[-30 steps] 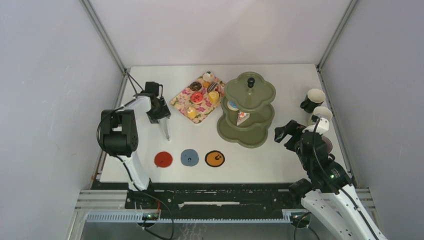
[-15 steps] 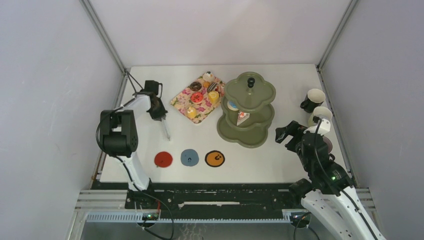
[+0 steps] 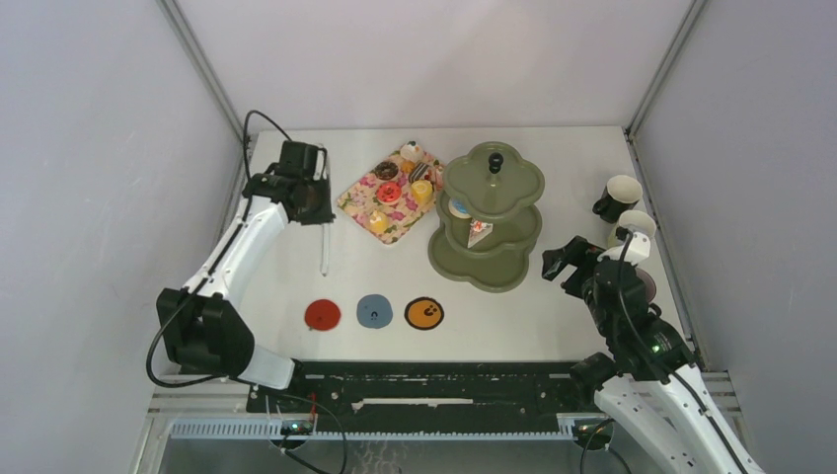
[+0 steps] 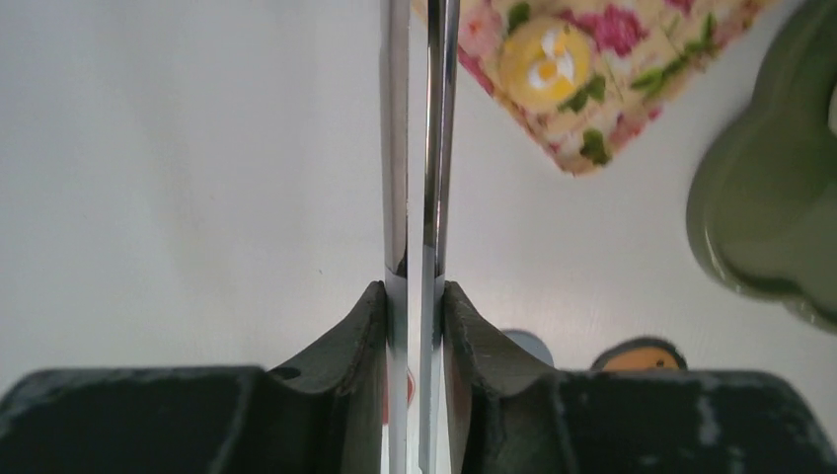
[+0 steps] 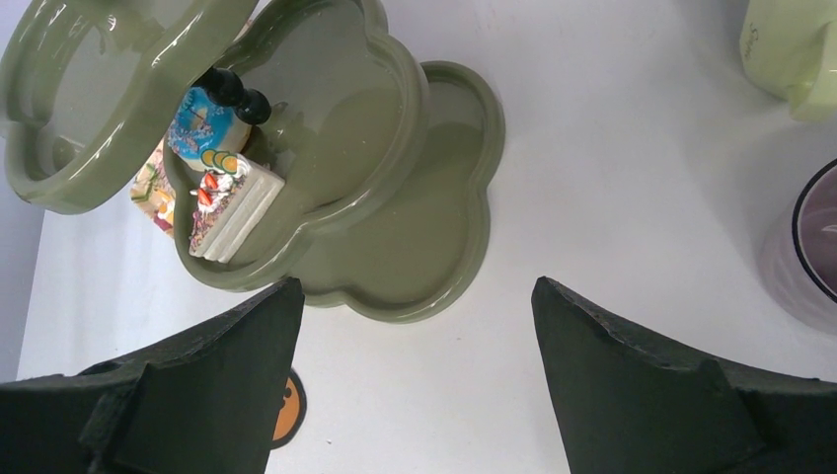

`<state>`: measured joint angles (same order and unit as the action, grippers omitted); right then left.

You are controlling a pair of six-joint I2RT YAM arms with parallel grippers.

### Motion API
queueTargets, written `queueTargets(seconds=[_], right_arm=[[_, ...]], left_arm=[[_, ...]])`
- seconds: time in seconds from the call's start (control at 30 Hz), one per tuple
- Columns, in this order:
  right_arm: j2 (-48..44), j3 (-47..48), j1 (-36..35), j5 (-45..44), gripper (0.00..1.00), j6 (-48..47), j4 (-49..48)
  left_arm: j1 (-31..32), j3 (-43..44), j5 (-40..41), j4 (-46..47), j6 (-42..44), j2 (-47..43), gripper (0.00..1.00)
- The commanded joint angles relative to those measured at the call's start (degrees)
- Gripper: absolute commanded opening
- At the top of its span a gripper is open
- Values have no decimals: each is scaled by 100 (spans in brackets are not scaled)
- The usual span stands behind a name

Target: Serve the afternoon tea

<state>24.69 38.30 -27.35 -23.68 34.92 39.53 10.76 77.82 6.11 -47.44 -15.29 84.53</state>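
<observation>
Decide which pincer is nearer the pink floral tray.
Left. The left pincer, shut on metal tongs, sits just left of the tray; the right pincer is open, on the far side of the green stand.

Left arm [image 3: 242, 247], right arm [image 3: 632, 316]: white link shells, black joint housings. Thin black cable [image 3: 259, 113] loops off left. Jaws matte black, scuffed.

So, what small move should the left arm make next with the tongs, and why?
Probably swing the tongs sideways so their tips come over the yellow treat at the near corner of the floral tray. The left gripper is shut on the tongs, which now hang over bare table beside the tray, and several treats lie unserved on it.
</observation>
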Motion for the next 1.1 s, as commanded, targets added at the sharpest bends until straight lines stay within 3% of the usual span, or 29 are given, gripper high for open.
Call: queueTargets(seconds=[0.0, 0.37, 0.57, 1.07], right_arm=[[45, 46, 24, 39, 94, -84, -299], [34, 46, 28, 58, 94, -43, -288], [-31, 46, 36, -21, 94, -74, -101], [35, 46, 30, 98, 94, -44, -215]], left_arm=[[282, -328, -463, -424, 150, -376, 28], [927, -262, -295, -433, 2, -180, 33], [1038, -264, -334, -535, 45, -220, 47], [1271, -406, -337, -14, -155, -32, 47]])
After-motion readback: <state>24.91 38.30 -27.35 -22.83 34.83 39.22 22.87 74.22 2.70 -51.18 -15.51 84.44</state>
